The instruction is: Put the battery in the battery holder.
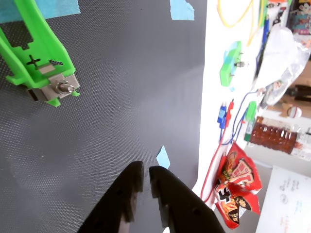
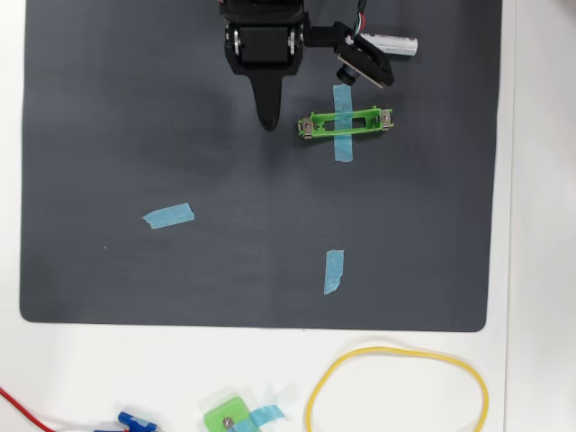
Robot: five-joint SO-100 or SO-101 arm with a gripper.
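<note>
The battery (image 2: 396, 43) is a small white-silver cylinder lying at the mat's top edge in the overhead view, partly covered by the arm's camera mount; it is out of the wrist view. Below it lies the battery holder (image 2: 346, 123), a long green frame with metal screws at both ends and blue tape across its middle. One end of the battery holder (image 1: 41, 58) shows at the wrist view's upper left. My gripper (image 2: 268, 121) points down just left of the holder, apart from it. My gripper's (image 1: 146, 170) black fingers are shut with nothing between them.
The things lie on a dark mat (image 2: 135, 135) over a white table. Loose blue tape strips (image 2: 168, 215) (image 2: 334, 271) lie on the mat. A yellow cable loop (image 2: 396, 387) and a small green square piece (image 2: 227, 417) sit below it. A red snack packet (image 1: 238, 189) and wires lie off the mat.
</note>
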